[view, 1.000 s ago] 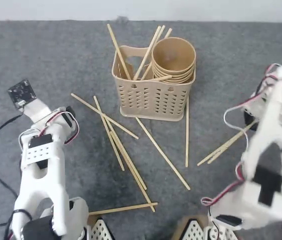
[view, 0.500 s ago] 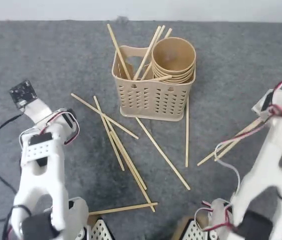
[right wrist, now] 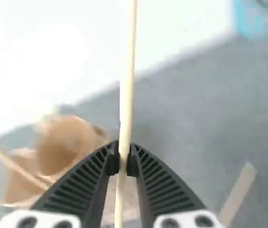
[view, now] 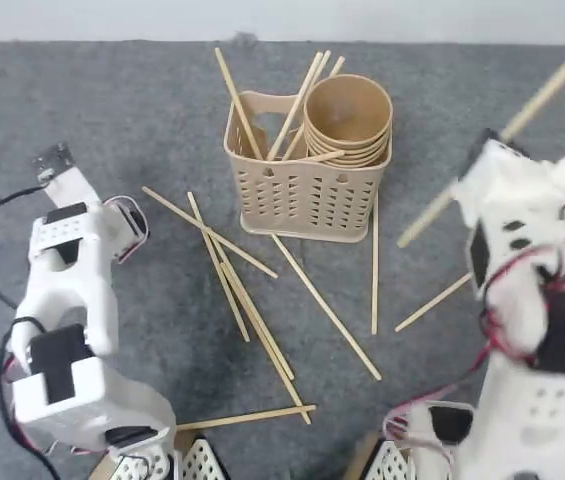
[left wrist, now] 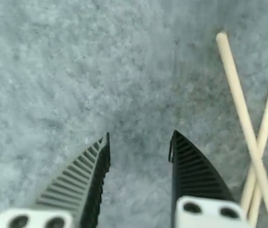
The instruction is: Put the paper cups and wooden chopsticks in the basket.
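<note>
The tan slotted basket (view: 302, 195) stands at the back centre of the grey carpet, holding a stack of paper cups (view: 348, 112) and several upright chopsticks (view: 297, 100). My right gripper (view: 479, 155) (right wrist: 123, 148) is raised to the basket's right and is shut on one wooden chopstick (view: 547, 88) (right wrist: 127, 66), which slants up and away. The basket (right wrist: 53, 147) appears blurred beyond it. My left gripper (view: 54, 162) (left wrist: 140, 137) hangs open over bare carpet at the far left. Two chopstick ends (left wrist: 247, 123) lie beside it.
Several loose chopsticks (view: 247, 300) lie crossed on the carpet in front of the basket. One (view: 374, 265) lies along its right side, one (view: 432, 303) lies at the right, and one (view: 247, 417) lies near the arm bases. The carpet at the back left is bare.
My right gripper has lifted one chopstick off the carpet at the right and swung it up toward the basket; one stays there. The left arm has lowered toward the carpet.
</note>
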`<control>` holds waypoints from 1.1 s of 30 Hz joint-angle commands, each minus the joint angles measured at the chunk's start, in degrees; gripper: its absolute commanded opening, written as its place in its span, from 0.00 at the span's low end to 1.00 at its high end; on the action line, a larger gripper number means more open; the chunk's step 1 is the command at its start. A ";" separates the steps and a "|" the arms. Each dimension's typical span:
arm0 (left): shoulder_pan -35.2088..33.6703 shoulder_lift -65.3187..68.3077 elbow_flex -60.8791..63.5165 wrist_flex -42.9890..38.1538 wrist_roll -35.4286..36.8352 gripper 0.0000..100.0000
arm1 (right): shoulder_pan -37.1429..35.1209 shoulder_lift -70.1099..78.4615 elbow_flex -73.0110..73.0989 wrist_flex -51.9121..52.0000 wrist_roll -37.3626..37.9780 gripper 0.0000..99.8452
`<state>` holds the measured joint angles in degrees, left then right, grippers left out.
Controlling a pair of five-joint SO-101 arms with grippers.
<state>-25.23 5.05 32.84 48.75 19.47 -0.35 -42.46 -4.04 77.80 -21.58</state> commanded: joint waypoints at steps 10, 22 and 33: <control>1.49 -0.53 -2.24 0.44 -4.31 0.19 | -21.32 2.24 -0.26 -30.11 7.12 0.01; 5.10 -22.68 20.88 -16.79 -9.41 0.20 | -22.20 19.30 -0.35 -44.97 8.79 0.01; 5.19 -23.30 21.49 -17.14 -9.41 0.20 | -22.20 29.67 -0.18 -46.55 9.32 0.01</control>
<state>-20.40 -14.99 54.55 32.92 10.68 -21.98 -12.92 -4.04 31.56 -13.23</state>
